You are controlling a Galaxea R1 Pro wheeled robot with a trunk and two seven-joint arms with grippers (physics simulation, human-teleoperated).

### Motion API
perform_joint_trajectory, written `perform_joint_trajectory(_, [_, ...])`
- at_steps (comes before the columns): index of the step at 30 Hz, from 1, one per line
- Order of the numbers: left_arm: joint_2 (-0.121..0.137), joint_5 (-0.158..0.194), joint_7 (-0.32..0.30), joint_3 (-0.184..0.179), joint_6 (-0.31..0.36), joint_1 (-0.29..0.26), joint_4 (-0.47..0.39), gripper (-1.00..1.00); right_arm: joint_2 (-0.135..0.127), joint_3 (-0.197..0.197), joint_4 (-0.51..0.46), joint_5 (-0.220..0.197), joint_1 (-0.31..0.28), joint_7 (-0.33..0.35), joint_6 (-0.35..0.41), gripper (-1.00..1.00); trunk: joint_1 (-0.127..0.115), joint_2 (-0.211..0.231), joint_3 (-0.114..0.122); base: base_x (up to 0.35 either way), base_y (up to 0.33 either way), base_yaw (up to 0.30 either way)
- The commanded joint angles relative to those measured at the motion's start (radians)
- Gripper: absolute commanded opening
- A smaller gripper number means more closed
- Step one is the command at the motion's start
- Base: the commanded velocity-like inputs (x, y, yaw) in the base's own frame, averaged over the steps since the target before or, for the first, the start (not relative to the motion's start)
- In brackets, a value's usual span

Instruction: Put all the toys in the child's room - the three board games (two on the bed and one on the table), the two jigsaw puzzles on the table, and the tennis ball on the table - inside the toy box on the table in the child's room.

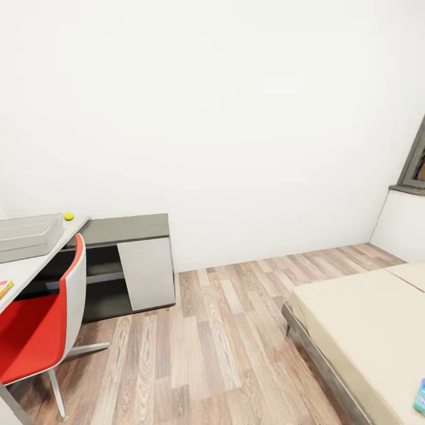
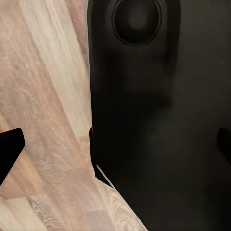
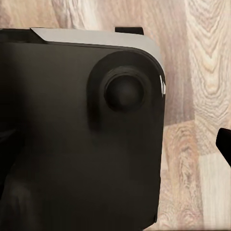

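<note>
The table (image 1: 23,268) stands at the left of the head view. On it sits the light grey toy box (image 1: 29,236), with the tennis ball (image 1: 69,216) just beyond it near the table's far corner. A yellow-and-orange corner of a flat toy (image 1: 5,288) pokes in at the picture's left edge; I cannot tell which toy it is. At the right lies the bed (image 1: 360,330), with a light blue board game (image 1: 420,396) cut off by the picture's edge. My left gripper (image 2: 115,144) hangs open over the floor beside the robot's black base. My right gripper (image 3: 115,144) is also open and holds nothing.
A red chair (image 1: 35,330) is tucked against the table's near side. A low dark-topped cabinet (image 1: 133,265) stands against the white wall past the table. Wood-plank floor (image 1: 224,342) stretches between chair and bed. A window frame (image 1: 416,159) sits high at the right.
</note>
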Motion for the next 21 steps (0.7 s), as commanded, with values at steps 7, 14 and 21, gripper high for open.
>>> perform_joint_trajectory(7, [0.000, -0.001, 0.000, 0.000, 0.000, 0.000, 0.000, 1.00, 0.000, 0.000, 0.000, 0.000, -0.001, -0.001, 0.000, 1.00, 0.000, 0.000, -0.001, 0.000, 0.000, -0.284])
perform_joint_trajectory(14, [0.000, -0.001, 0.000, 0.000, 0.000, 0.000, -0.001, 1.00, 0.000, 0.000, 0.000, 0.000, -0.001, -0.001, 0.000, 1.00, 0.000, 0.000, -0.001, 0.000, 0.000, -0.284])
perform_joint_trajectory(21, [0.000, -0.001, 0.000, 0.000, 0.000, 0.000, -0.001, 1.00, 0.000, -0.001, 0.000, 0.000, -0.001, -0.001, 0.000, 1.00, 0.000, 0.000, -0.001, 0.000, 0.000, -0.284])
